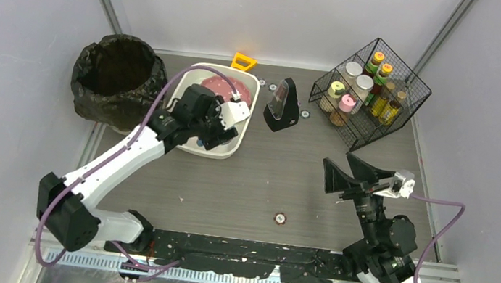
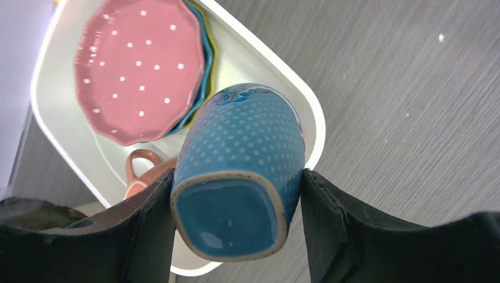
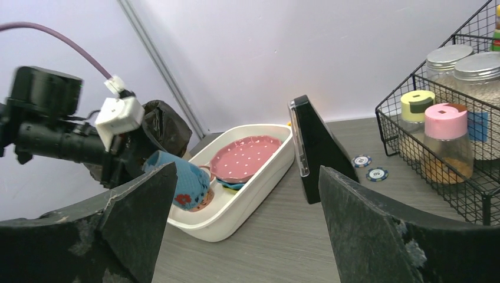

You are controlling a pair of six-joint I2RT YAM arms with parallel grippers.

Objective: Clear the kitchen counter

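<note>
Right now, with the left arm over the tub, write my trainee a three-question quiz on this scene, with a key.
1. True or false: the left gripper is shut on the blue dotted mug.
2. Where does the pink dotted plate lie? A) in the white tub; B) in the wire basket; C) on the bare kitchen counter.
3. Fill in: the right gripper is ___ and holds nothing.
Key: 1 true; 2 A; 3 open.
</note>
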